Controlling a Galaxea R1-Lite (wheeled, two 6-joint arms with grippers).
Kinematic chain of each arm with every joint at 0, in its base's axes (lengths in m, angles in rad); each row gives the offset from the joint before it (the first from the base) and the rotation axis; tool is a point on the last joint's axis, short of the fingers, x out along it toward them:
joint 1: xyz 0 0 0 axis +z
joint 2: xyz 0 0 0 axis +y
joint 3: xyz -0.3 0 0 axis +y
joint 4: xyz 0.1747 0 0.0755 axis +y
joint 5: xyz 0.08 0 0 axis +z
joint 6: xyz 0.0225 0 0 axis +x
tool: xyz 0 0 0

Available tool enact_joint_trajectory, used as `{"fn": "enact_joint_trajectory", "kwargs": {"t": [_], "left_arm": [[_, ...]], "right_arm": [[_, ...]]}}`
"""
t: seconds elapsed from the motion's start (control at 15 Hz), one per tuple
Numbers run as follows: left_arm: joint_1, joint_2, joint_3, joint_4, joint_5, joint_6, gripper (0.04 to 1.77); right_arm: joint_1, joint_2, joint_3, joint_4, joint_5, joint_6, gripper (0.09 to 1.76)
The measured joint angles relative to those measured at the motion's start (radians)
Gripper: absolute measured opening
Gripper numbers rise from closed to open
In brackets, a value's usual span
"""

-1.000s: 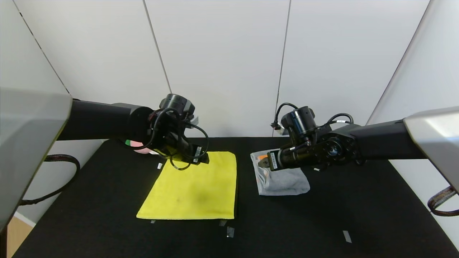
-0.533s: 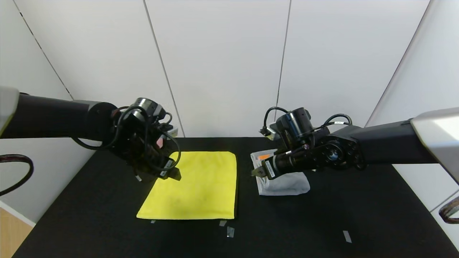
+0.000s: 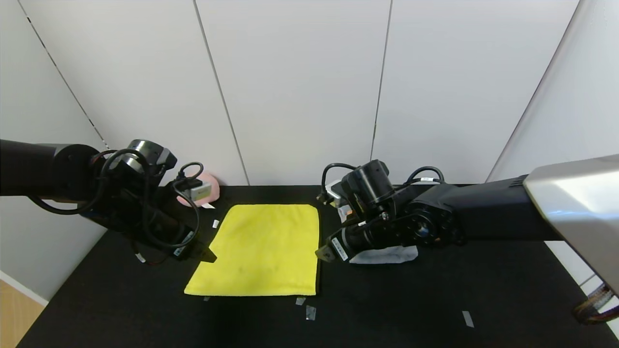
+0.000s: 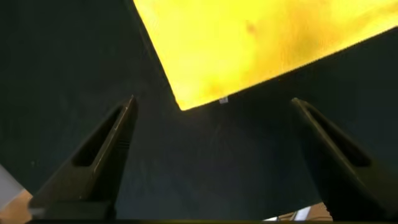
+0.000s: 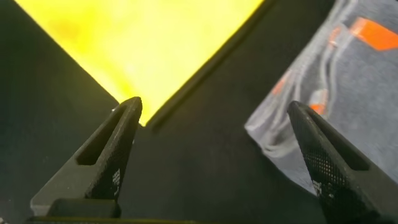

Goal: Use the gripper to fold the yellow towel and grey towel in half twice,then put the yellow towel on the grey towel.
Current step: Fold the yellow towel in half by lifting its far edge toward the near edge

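Observation:
The yellow towel [image 3: 263,251] lies flat on the black table, folded into a rectangle. The grey towel [image 3: 387,253] lies folded to its right, mostly hidden behind my right arm. My left gripper [image 3: 207,253] is open and empty just off the yellow towel's left edge; in the left wrist view the towel's near left corner [image 4: 186,102] lies ahead of the open jaws [image 4: 211,109]. My right gripper [image 3: 323,253] is open and empty beside the yellow towel's right edge; the right wrist view shows the yellow corner [image 5: 146,115] and the grey towel [image 5: 348,81] either side of the jaws [image 5: 214,109].
A pink plush peach [image 3: 205,191] sits at the back left of the table by the wall. Small white tape marks [image 3: 309,311] lie near the front edge, another further right [image 3: 467,319]. White wall panels stand close behind the table.
Both arms have swung toward the near edge of the table. The left gripper moved from the yellow towel's far left corner to its left edge. The right gripper moved off the grey towel to the yellow towel's right edge.

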Motion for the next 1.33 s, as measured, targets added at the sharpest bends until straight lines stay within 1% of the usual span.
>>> {"fn": "enact_joint_trajectory", "kwargs": {"t": [0.33,0.6,1.0,1.33], "left_arm": [[0.017,0.033,0.029,-0.001,-0.003,0.006,1.72],[0.037,0.084,0.035,-0.001,-0.005,0.015,1.72],[0.037,0.141,0.063,-0.024,-0.01,0.023,1.72],[0.036,0.162,0.083,-0.034,-0.009,0.057,1.72]], "right_arm": [[0.061,0.068,-0.109,0.113,-0.004,0.005,1.7],[0.104,0.124,-0.139,0.125,-0.048,0.01,1.7],[0.148,0.193,-0.185,0.131,-0.087,0.064,1.7],[0.163,0.237,-0.256,0.217,-0.094,0.135,1.7]]}}
